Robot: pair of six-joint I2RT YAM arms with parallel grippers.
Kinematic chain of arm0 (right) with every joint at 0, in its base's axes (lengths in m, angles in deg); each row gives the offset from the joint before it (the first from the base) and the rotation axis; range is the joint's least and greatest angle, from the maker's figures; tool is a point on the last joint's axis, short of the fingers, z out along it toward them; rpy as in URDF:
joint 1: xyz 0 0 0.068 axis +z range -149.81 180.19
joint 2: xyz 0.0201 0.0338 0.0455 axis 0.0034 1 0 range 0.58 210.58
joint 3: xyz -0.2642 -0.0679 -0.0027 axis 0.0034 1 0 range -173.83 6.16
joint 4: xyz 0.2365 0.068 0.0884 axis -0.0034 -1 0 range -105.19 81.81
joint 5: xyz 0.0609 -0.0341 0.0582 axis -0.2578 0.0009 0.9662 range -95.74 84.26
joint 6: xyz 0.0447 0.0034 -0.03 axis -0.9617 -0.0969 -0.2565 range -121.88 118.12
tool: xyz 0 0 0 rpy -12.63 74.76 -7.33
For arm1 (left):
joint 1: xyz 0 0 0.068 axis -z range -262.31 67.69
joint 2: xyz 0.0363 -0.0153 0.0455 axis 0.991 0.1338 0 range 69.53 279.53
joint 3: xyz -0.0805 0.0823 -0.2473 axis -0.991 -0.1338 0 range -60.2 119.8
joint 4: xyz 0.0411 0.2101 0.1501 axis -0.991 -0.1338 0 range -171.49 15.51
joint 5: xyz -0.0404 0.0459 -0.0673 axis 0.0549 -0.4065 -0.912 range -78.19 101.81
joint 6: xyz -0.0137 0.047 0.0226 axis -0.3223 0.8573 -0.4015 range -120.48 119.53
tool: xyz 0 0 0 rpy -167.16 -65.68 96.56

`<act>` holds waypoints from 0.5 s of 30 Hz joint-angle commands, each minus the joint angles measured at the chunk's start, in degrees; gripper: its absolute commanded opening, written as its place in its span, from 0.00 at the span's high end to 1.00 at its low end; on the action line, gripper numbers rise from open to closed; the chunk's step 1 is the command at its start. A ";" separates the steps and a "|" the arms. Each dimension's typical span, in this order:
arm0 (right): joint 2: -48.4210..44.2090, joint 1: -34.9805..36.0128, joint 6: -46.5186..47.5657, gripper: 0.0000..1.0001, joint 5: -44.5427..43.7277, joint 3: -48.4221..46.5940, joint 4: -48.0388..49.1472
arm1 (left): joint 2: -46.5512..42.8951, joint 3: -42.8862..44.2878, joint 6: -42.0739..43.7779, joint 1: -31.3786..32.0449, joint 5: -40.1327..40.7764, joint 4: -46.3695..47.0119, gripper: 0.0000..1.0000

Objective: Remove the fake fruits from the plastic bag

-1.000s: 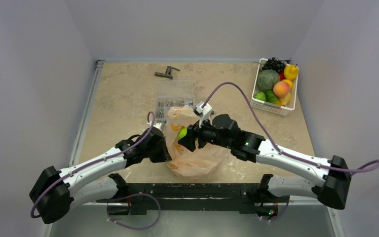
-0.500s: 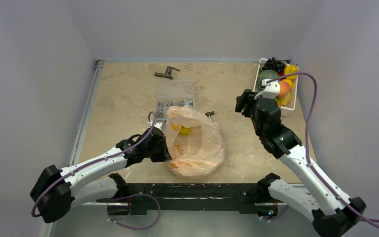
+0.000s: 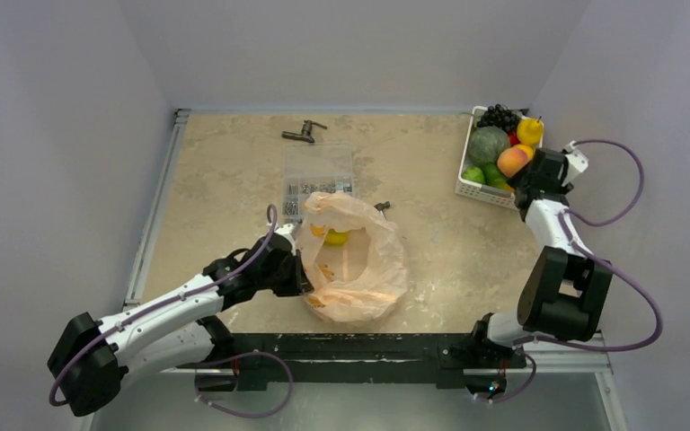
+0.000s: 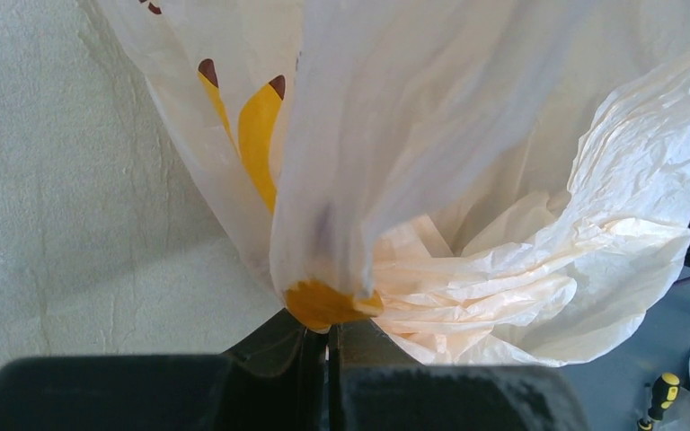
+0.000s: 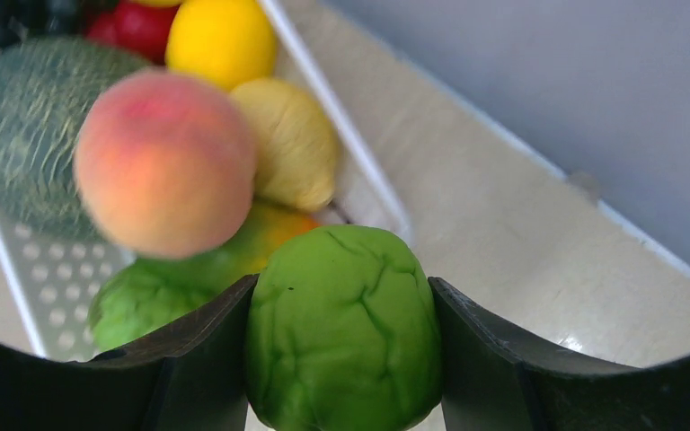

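One green fruit [image 5: 343, 334] gripped in right pincer [image 5: 341, 285], hanging at basket [image 3: 483, 191] rim; left pincer [image 4: 328, 338] clamped on plastic bag [image 4: 503, 180]

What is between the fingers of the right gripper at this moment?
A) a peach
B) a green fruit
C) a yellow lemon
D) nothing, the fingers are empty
B: the right wrist view shows the right gripper closed on a green fruit with a cracked skin, while the peach lies apart in the white basket.
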 commanded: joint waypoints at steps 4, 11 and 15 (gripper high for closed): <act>2.87 -8.57 0.05 1.00 12.56 -1.80 12.57 | -2.98 -1.62 2.17 0.26 -0.70 2.08 1.00; 10.62 -9.58 2.22 0.91 14.15 -7.52 12.81 | -3.37 -3.02 2.01 0.26 -0.98 3.04 1.00; 12.03 -9.58 2.45 0.74 14.34 -6.78 13.55 | -3.08 -2.65 2.22 0.26 -0.89 2.99 1.00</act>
